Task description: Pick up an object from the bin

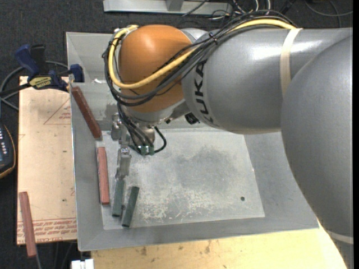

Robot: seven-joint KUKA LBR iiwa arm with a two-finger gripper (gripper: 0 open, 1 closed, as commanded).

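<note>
In the camera view, you see the gripper [122,168] low in the left part of the bin [202,178], under the arm's big orange cover [151,66]. You cannot tell if it is open or closed. Its tip sits just above the top end of a dark green stick [118,198]. A second dark green stick [130,206] lies just beside that one. A red-brown stick [103,175] lies to their left, near the wall. Another brown stick [86,112] leans on the left wall, farther up. I think nothing is picked up yet, so this is the reaching step. Next, you need to go straight down over one green stick, close on it, and not catch its neighbour.
</note>
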